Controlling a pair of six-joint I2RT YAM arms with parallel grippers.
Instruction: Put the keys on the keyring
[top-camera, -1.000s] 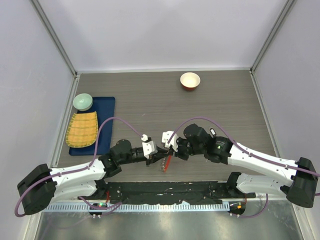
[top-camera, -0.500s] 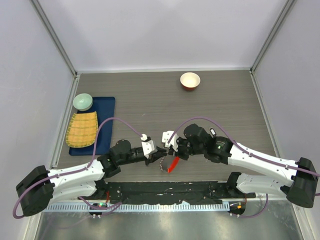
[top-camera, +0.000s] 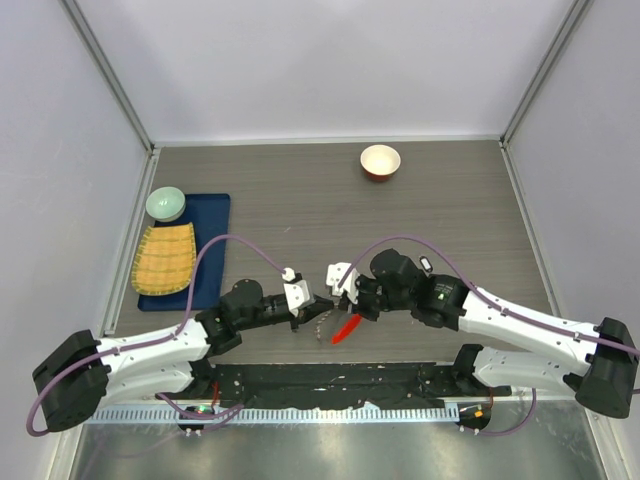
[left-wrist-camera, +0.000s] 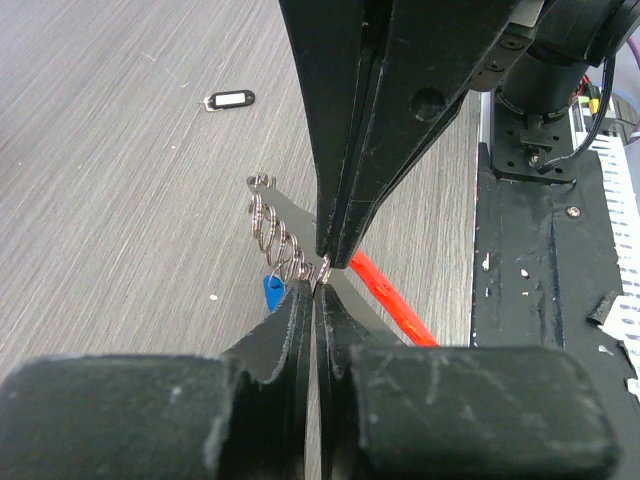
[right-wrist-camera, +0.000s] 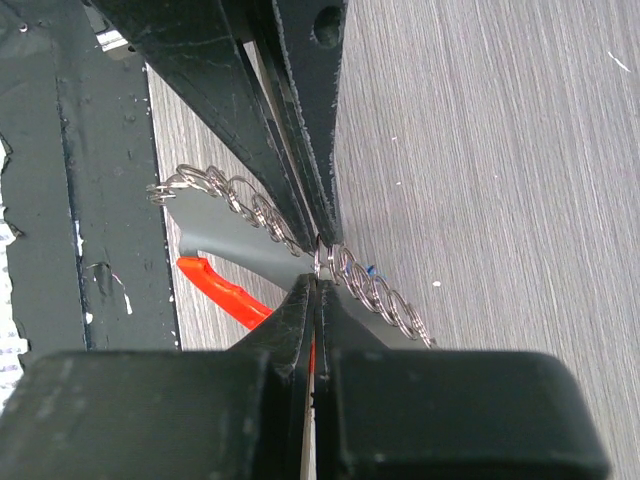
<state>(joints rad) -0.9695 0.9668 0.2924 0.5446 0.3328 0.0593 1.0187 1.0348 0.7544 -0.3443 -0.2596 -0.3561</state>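
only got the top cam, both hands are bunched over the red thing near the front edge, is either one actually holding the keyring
Observer: Yes. The left wrist view shows the left hand pinched shut on a silvery link of the keyring, just beside its red bar.
Operator: and the right one
Observer: The right hand is shut on the same chain, its tips meeting the left hand's tips at one link.
Operator: any keys lying loose
Observer: The black-and-white oval key lies alone on the table, well apart from the chain.
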